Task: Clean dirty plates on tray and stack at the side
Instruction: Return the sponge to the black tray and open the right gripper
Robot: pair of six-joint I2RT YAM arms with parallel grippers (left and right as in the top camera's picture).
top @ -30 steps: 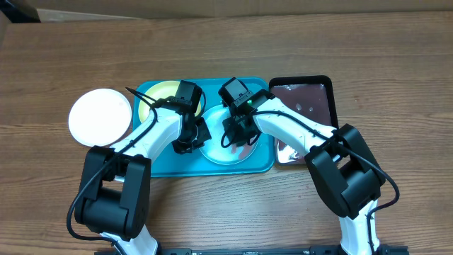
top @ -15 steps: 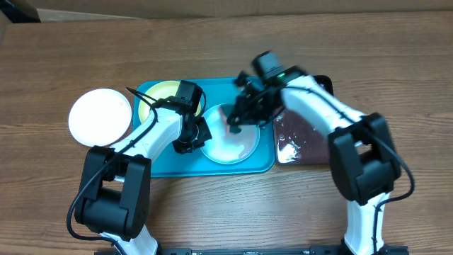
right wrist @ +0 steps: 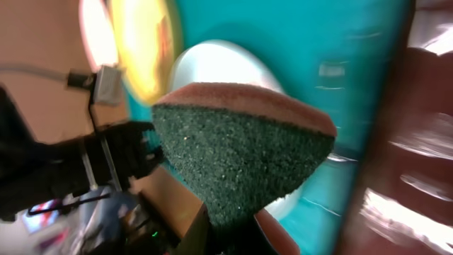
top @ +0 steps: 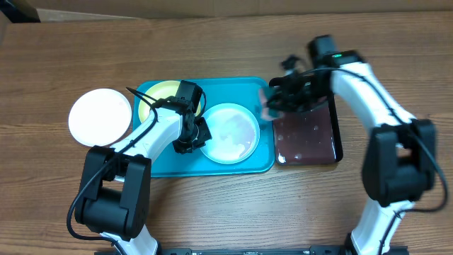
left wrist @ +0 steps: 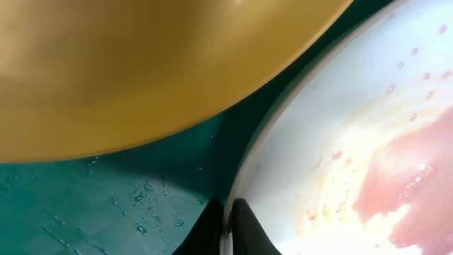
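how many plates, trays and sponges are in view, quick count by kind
plates: 3 (white plate, yellow-green plate, light blue plate)
trays: 2 (turquoise tray, black tray)
sponge: 1
total: 6

even overhead light, glare on the black tray (top: 311, 131), right wrist view motion-blurred.

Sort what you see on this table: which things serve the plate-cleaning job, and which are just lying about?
For the job: tray, yellow-green plate, blue plate gripped by the left hand, white plate set aside, sponge in the right hand, black tray of liquid.
Lying about: cardboard at the back.
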